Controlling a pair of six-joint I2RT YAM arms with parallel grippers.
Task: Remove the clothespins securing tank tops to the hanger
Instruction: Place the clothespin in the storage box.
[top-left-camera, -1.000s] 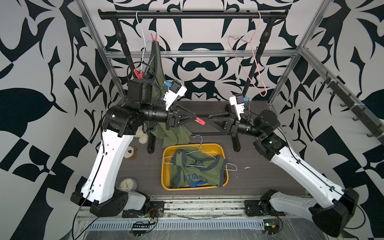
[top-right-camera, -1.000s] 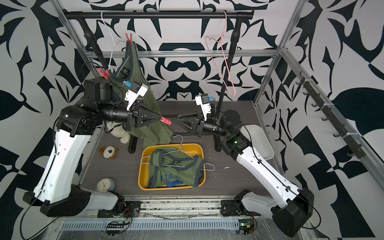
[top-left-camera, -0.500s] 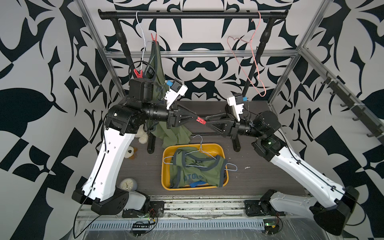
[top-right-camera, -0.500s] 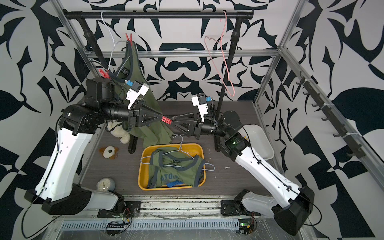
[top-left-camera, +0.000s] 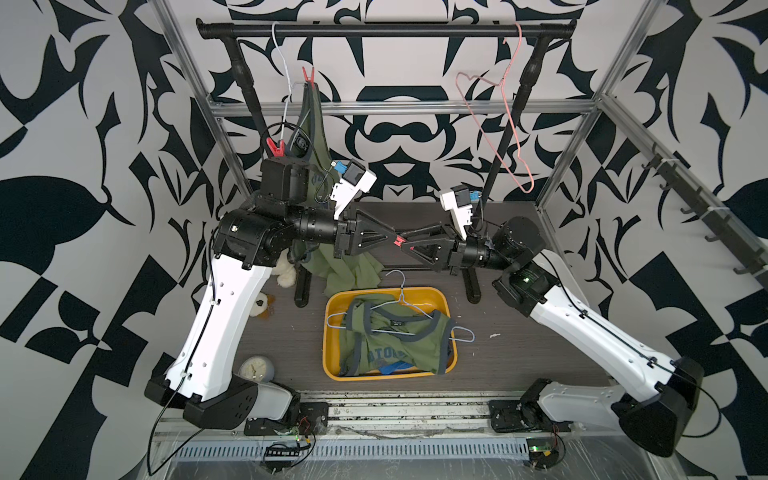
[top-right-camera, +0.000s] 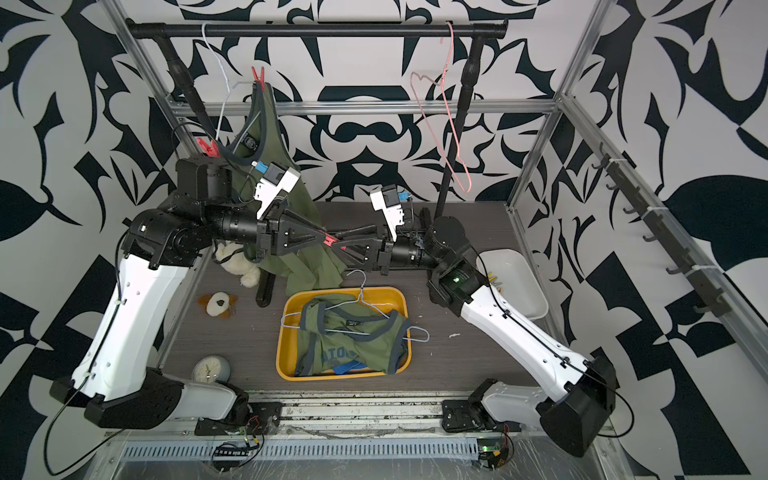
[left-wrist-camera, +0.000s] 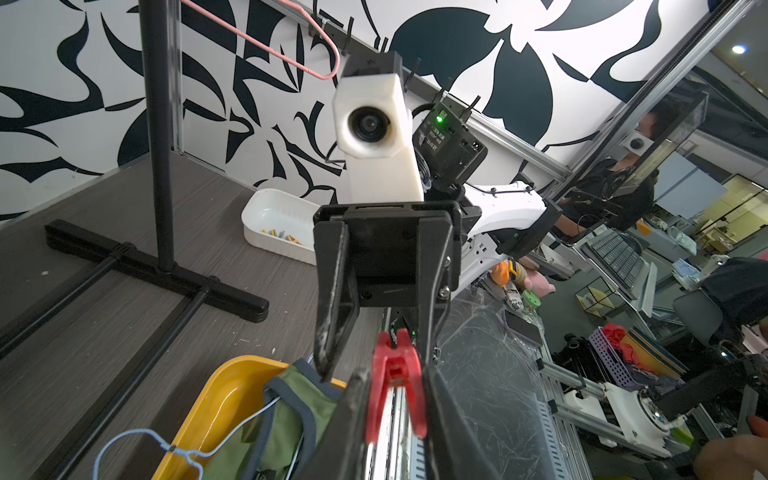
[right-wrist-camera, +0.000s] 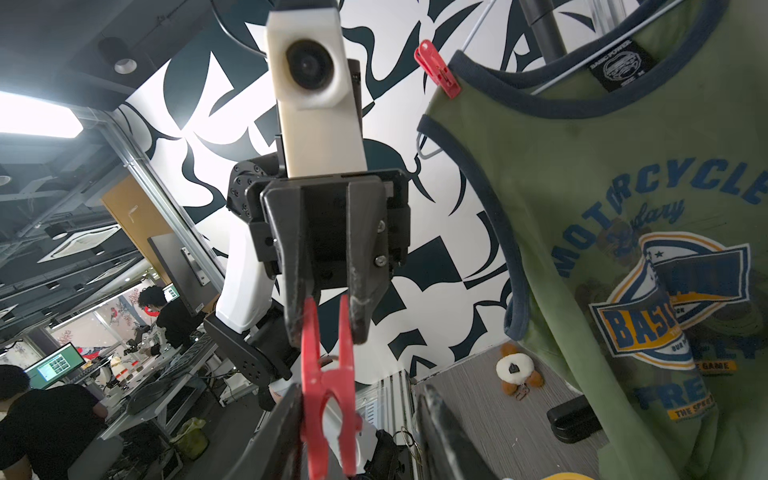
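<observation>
In the left wrist view, the left end effector (left-wrist-camera: 395, 376) pinches the red clothespin (left-wrist-camera: 395, 392) in the air over the desk (left-wrist-camera: 104, 299), and the right end effector (left-wrist-camera: 374, 365) is half open around it, so letting go too soon could drop it.

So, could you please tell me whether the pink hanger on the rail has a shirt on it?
No, the pink hanger hangs bare from the rail, with nothing draped on its wire.
</observation>
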